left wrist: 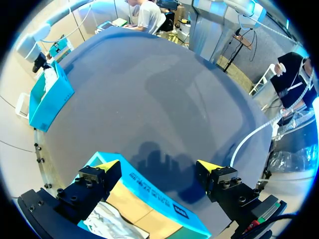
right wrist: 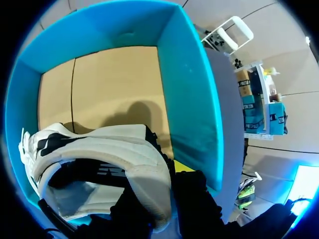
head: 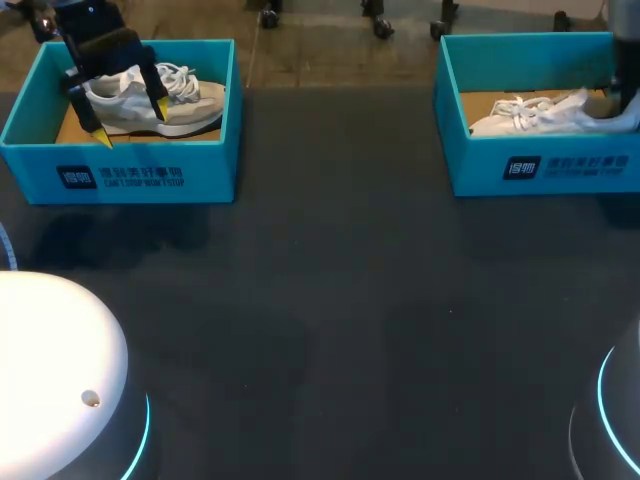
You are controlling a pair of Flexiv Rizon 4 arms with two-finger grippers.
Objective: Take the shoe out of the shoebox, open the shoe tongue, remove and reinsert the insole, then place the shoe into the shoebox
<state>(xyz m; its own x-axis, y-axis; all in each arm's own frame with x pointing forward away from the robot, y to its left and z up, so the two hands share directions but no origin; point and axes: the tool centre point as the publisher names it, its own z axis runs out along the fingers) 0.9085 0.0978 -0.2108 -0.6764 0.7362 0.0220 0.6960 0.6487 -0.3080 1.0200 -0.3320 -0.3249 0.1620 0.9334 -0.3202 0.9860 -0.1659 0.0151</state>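
Two shoes sit boxed. The left shoe [head: 190, 100], ten o'clock, lies heel-nine toe-three under the spread left gripper [head: 131, 123]; the right gripper [right wrist: 162, 191] apparently pinches the right shoe [right wrist: 99, 149] by its heel, two o'clock.

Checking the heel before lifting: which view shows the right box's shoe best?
Right wrist view: the shoe fills its lower left, heel collar close up. Head view shows it side-on, heel behind the right arm. Left wrist view shows only a distant white patch.
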